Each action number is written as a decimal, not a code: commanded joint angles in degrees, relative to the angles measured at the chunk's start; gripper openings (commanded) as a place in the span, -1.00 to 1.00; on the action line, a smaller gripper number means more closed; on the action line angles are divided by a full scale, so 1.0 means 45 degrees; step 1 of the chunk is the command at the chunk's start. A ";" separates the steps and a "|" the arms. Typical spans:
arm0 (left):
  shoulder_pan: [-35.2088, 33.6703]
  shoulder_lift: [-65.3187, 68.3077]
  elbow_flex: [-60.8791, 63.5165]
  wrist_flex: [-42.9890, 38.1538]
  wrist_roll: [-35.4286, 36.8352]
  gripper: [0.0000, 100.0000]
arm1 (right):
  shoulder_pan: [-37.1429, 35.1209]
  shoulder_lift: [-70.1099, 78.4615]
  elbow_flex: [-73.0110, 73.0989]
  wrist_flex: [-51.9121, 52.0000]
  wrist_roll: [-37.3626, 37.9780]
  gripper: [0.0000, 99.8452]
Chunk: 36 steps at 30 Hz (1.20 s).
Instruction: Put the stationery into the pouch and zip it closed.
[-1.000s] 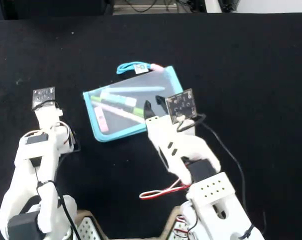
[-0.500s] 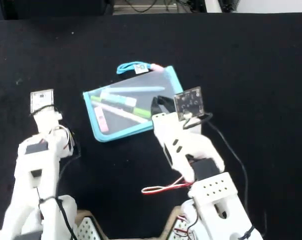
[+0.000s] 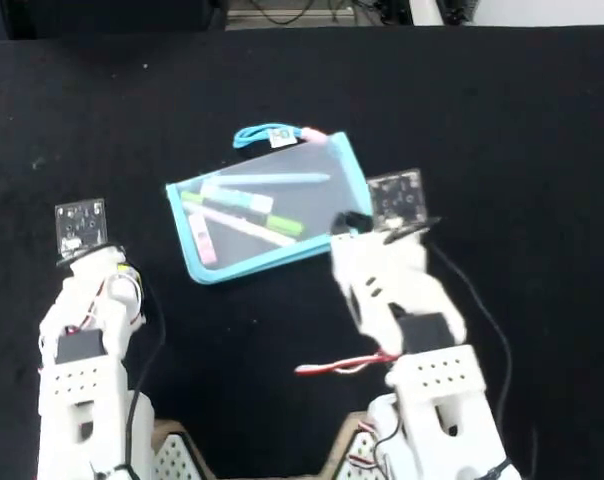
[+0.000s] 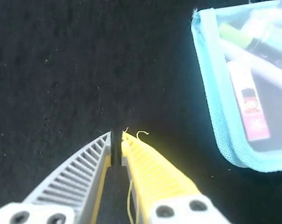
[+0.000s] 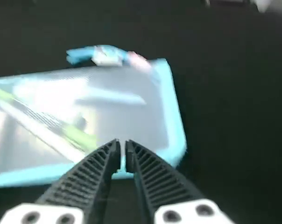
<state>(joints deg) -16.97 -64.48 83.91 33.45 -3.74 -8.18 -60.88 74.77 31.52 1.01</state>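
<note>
The pouch (image 3: 179, 228) lies flat on the black table (image 3: 482, 120), between the two arms and a little ahead of them. It has a clear front, a light blue fabric border and a blue loop (image 3: 250, 135) at its far corner, with a small pink tab (image 3: 312, 132) beside it. That tab is probably the zip pull, though I cannot tell whether the zip is fully shut. Pens and highlighters (image 3: 280, 224) and a pink stick (image 3: 200, 238) show through the front, so the stationery looks to be inside.

It should handle as a light, limp thing. The clear film is likely slick and will buckle, and the loose contents will slide if it tips. The fabric border or the loop gives the surest hold. For zipping, one corner needs pinning while the tab is drawn along.

The right gripper (image 3: 344, 222) sits at the pouch's near right edge, jaws together on nothing. The left gripper (image 4: 116, 139) hangs over bare table near the pouch's left border, jaws together too.
</note>
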 commanded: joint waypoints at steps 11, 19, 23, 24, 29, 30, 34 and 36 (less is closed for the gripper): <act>0.1299 -0.3184 0.1495 -0.0234 0.0000 -0.89 | 0.1739 -0.0264 0.1182 0.1582 0.0020 -0.95; 0.1963 -0.6134 0.3096 -0.0098 -0.0957 -0.89 | 0.3497 -0.0264 0.1377 0.1680 0.0000 -0.96; 0.1963 -0.7697 0.3057 0.1465 -0.1074 -0.89 | 0.3497 -0.0264 0.1885 0.1563 0.0098 -0.95; 0.1963 -0.8029 0.3038 0.1778 -0.1094 -0.89 | 0.3497 -0.0264 0.1983 0.1563 0.0098 -0.95; 0.1885 -0.8947 0.2999 0.2618 -0.1153 -0.89 | 0.3536 -0.0264 0.2178 0.1582 0.0098 -0.95; 0.1866 -0.8908 0.2999 0.2696 -0.1153 -0.89 | 0.3575 -0.0264 0.2256 0.1582 0.0098 -0.95; 0.1827 -0.8830 0.2999 0.3888 -0.1153 -0.90 | 0.3595 -0.0264 0.2647 0.1582 0.0098 -0.95; 0.1690 -0.8830 0.2999 0.4904 -0.1153 -0.89 | 0.3595 -0.0264 0.2725 0.1621 0.0098 -0.95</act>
<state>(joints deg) -8.62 -103.60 96.22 49.01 -8.48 7.21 -60.88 87.25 38.55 1.01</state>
